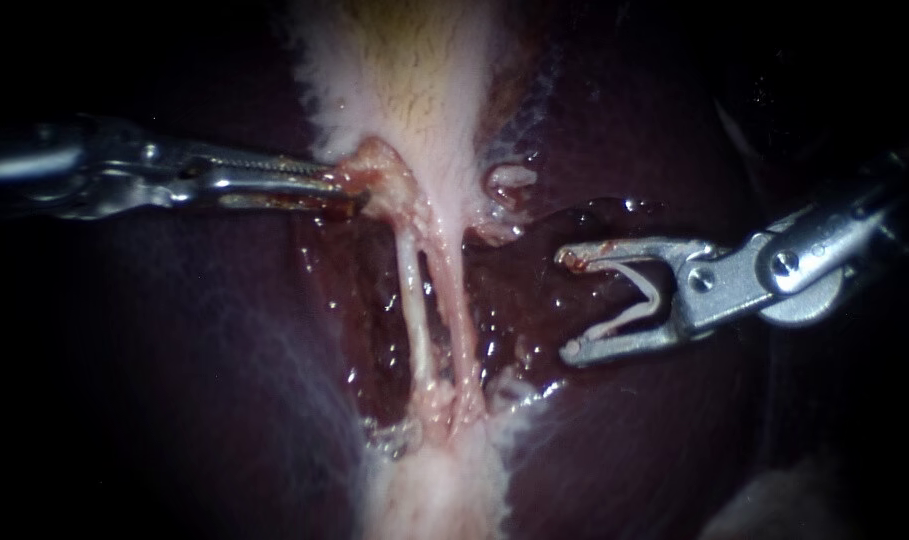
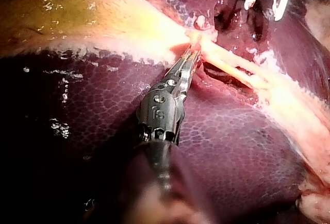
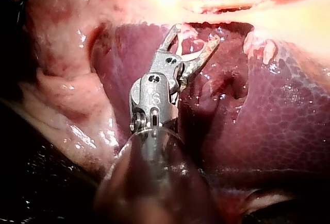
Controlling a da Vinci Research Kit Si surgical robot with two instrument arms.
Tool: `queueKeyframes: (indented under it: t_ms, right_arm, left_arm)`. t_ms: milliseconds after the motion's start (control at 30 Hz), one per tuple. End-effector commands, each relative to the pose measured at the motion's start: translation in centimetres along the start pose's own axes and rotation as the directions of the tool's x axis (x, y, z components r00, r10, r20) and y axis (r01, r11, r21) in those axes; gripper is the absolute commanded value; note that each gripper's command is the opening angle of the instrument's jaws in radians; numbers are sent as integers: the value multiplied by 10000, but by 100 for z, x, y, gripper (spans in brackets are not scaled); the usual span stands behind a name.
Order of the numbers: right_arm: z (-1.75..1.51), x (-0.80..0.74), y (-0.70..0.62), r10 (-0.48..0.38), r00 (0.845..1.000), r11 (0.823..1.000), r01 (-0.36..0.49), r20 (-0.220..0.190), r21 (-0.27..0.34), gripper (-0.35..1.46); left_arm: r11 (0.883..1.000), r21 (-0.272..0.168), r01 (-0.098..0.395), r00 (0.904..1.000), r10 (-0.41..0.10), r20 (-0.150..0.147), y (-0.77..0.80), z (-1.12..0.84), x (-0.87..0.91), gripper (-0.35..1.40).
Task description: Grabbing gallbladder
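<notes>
The pale gallbladder [image 1: 404, 80], yellowish at its upper part, narrows to a reddish neck [image 1: 379, 175]. My left instrument [image 1: 339, 183] comes in level from the left, its jaws shut on that neck. The left wrist view shows the same grip, the left instrument [image 2: 191, 59] holding the gallbladder [image 2: 93, 13] at its reddish neck. Two thin tubes [image 1: 414, 300] run down from the neck over the dark liver [image 1: 174, 350]. My right instrument [image 1: 566, 303] hangs to the right of the tubes, jaws wide open and holding a pale V-shaped clip. In the right wrist view the right instrument [image 3: 195, 35] stands just short of the tubes [image 3: 227, 2].
Wet, raw liver bed [image 1: 514, 300] lies between the tubes and the right jaws. A small pale tissue tag [image 1: 509, 180] sits right of the neck. Pale fatty tissue [image 1: 434, 490] spreads below where the tubes end. Folded pink tissue [image 3: 62, 95] lies beside the right shaft.
</notes>
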Motion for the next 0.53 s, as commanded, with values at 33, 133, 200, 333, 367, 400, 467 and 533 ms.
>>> queueKeyframes:
  t_ms: [33, 133, 200, 333, 367, 400, 467, 533]
  right_arm:
    - [0, 0, 0, 2, 10000, 10000, -2, 3, -5, 50]
    - [0, -1, 1, 2, 10000, 10000, -2, 4, -5, 50]
    - [0, -1, 1, 2, 10000, 10000, -2, 4, -5, 50]
    - [0, -1, 1, 3, 10000, 10000, -3, 4, -6, 50]
    - [0, -1, 1, 3, 10000, 10000, -3, 4, -6, 50]
    - [0, -1, 1, 3, 10000, 10000, -3, 4, -6, 50]
    - [0, -1, 1, 3, 10000, 10000, -3, 4, -6, 50]
    - [0, -1, 1, 3, 10000, 10000, -3, 4, -5, 50]
  left_arm:
    - [10000, -67, 39, 10000, -40, -74, 3, -8, 7, -35]
    - [9999, -113, 117, 9996, -120, -242, 10, -23, 19, -35]
    - [9998, -124, 143, 9996, -146, -238, 14, -29, 22, -35]
    - [9998, -112, 141, 9996, -144, -239, 13, -28, 21, -35]
    - [9998, -109, 136, 9996, -138, -239, 12, -27, 19, -35]
    - [9999, -107, 132, 9996, -134, -239, 10, -26, 18, -35]
    - [9999, -104, 123, 9996, -125, -240, 8, -25, 16, -35]
    - [9999, -102, 118, 9996, -121, -240, 7, -24, 14, -35]
